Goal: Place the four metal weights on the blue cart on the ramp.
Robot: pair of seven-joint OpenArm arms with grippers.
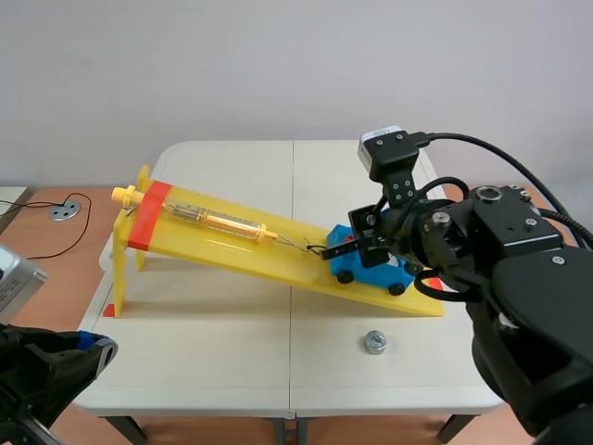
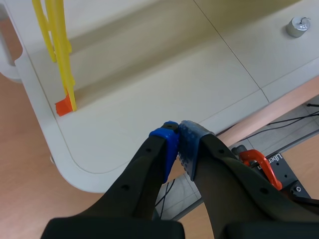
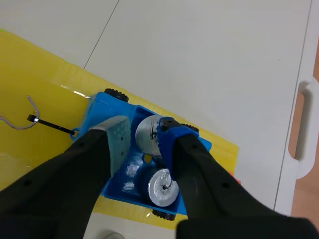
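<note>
Right gripper (image 3: 142, 133) over the cart (image 3: 99, 107), mid-frame; a weight (image 3: 147, 140) lies within it, grip not determinable. It should be set down squarely, the cart left unnudged. Left gripper (image 2: 178, 138), lower left, is clenched empty.

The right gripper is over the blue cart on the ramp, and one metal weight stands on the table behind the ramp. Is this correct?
Not quite. The right gripper is over the blue cart on the ramp, but the metal weight stands on the table in front of the ramp, on the robot's side, not behind it. The scene view shows this.
</note>
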